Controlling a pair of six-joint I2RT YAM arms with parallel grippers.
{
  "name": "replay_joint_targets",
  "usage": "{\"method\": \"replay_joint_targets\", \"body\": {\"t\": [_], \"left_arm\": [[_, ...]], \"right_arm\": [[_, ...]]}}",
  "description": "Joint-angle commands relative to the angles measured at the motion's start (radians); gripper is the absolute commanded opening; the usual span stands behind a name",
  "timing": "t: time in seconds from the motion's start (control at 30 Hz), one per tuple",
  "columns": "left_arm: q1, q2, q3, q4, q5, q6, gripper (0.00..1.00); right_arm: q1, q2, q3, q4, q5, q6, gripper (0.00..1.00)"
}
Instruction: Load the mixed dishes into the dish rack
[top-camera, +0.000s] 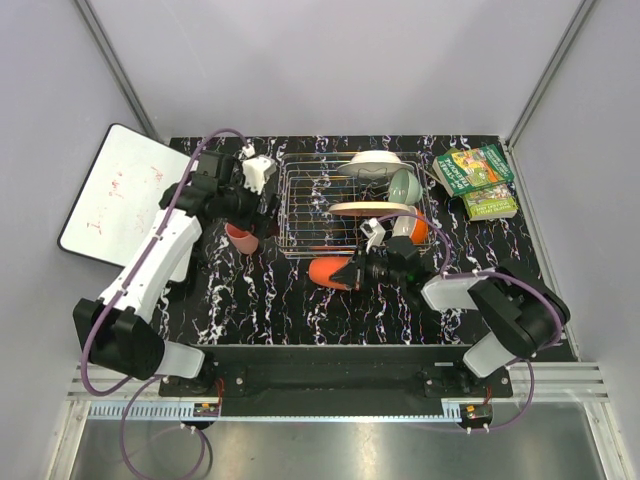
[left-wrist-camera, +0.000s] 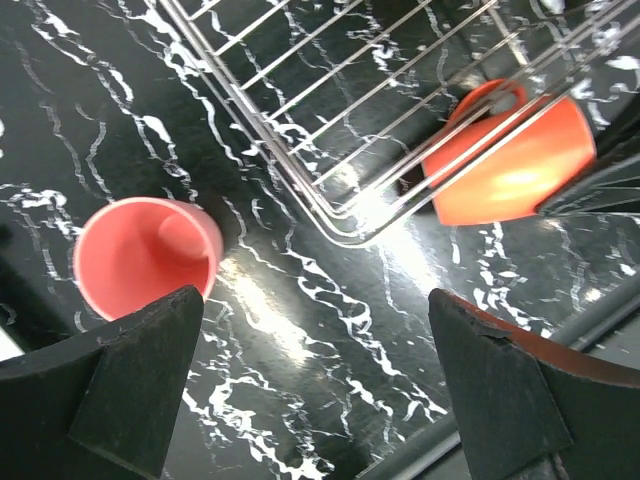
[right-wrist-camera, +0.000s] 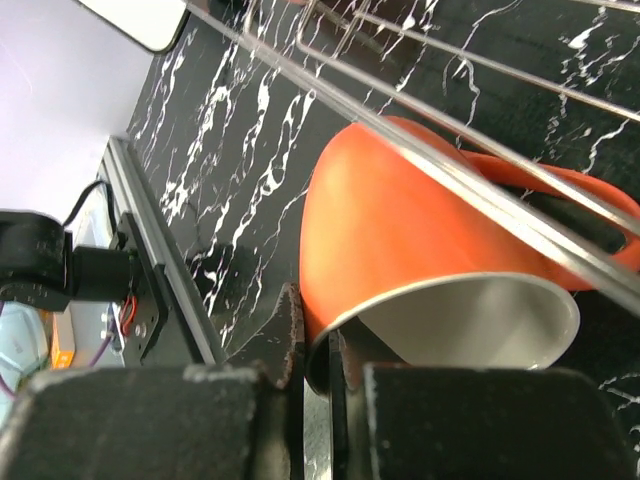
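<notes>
Far left: white rectangular whiteboard (top-camera: 120, 190) with red scribbles, lying off the table edge.

Left gripper (left-wrist-camera: 320, 355): black fingers spread wide, nothing between them, over the black white-veined tabletop (left-wrist-camera: 300, 330).

Small round pink cup (left-wrist-camera: 145, 255): upright, mouth up, on the table just left of the rack's near left corner, beside the left finger.

Rectangular silver wire dish rack (top-camera: 310, 205): centre of the table. Its right half holds a white round plate (top-camera: 375, 160), a pale green bowl (top-camera: 405, 185), a beige plate (top-camera: 368, 210) and an orange-and-white bowl (top-camera: 415, 230).

Glossy orange mug with pale inside (right-wrist-camera: 400, 230): tipped on its side just outside the rack's near rail. Rack wires cross its handle; contact cannot be told.

Right gripper (right-wrist-camera: 320, 350): fingers pinched on the mug's rim.

Far right: two green-covered books (top-camera: 475, 172).
</notes>
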Motion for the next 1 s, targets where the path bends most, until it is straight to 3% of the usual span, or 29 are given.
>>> {"method": "replay_joint_targets", "body": {"t": [0.0, 0.07, 0.23, 0.4, 0.7, 0.97], "left_arm": [[0.059, -0.038, 0.087, 0.0, 0.197, -0.052, 0.99], [0.114, -0.017, 0.144, -0.017, 0.297, -0.09, 0.99], [0.19, 0.048, 0.236, -0.057, 0.709, -0.159, 0.99], [0.193, 0.115, 0.243, -0.052, 1.049, -0.234, 0.99], [0.188, 0.082, 0.159, 0.014, 1.174, -0.291, 0.99], [0.165, 0.069, 0.101, 0.038, 1.114, -0.283, 0.99]], "right_arm": [[-0.004, -0.165, 0.038, -0.04, -0.081, -0.039, 0.0], [-0.004, -0.233, 0.055, -0.101, -0.138, -0.041, 0.0], [-0.004, -0.434, 0.142, -0.246, -0.216, -0.073, 0.0], [-0.004, -0.466, 0.25, -0.215, -0.244, -0.061, 0.0], [-0.004, -0.27, 0.385, 0.064, -0.328, 0.077, 0.0], [-0.004, -0.176, 0.445, 0.217, -0.374, 0.175, 0.0]]}}
